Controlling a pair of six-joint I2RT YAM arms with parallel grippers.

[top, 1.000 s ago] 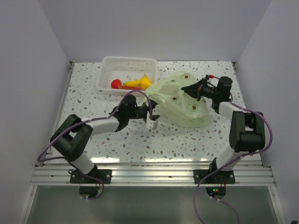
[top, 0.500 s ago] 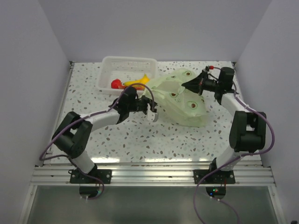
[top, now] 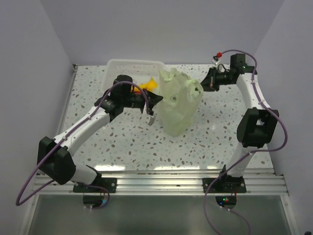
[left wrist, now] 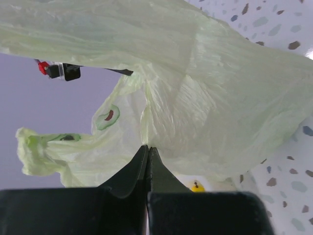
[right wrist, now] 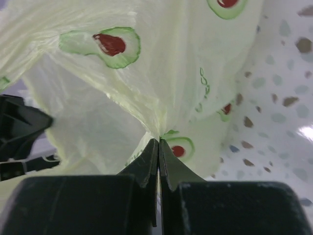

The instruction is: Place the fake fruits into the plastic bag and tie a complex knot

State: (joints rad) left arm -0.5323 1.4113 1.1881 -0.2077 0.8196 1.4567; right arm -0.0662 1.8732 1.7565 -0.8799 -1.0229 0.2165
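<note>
A pale green plastic bag (top: 178,103) with avocado prints hangs above the speckled worktop (top: 127,142), stretched between two robot arms. The left pincer (left wrist: 147,148) is pressed together on a fold of film on the bag's left side. The right pincer (right wrist: 157,143) is likewise clamped on film at the bag's upper right. Just left of the bag and behind it stands a clear-white basket (top: 117,63) with a yellow fake fruit (top: 150,85) and a sliver of red-orange inside. Judging from this, loading is unfinished and no knot is tied. Whether any fruit is already inside the bag cannot be told.
</note>
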